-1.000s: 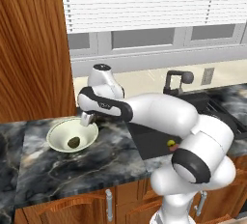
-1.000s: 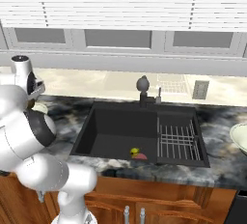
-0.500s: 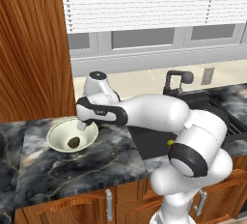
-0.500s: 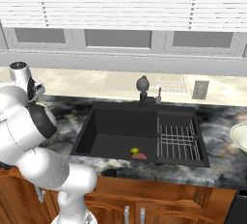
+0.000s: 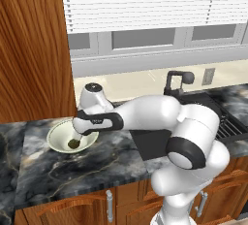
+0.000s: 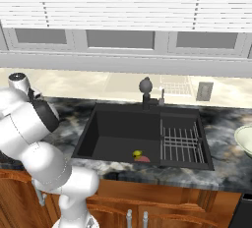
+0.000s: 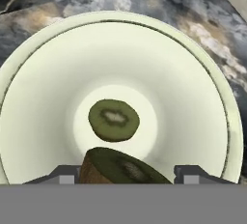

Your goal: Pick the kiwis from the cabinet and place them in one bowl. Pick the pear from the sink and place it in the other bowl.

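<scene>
Hand [image 7: 124,177] down in round off-white bowl [image 5: 59,133] on dark marble table [image 5: 72,170], fingers part-open round olive-brown kiwi [image 7: 120,167]; 2nd kiwi [image 7: 114,120] at bowl centre. Yellow-green pear [image 6: 137,154] in black sink [image 6: 123,133], right.

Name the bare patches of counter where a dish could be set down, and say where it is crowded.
Free: the dark marble counter in front of the bowl, between its rim and the counter's front edge, and the strip left of the bowl toward the cabinet. Crowded: inside the bowl, where one kiwi lies and the gripper holds a second kiwi just above it.
</scene>
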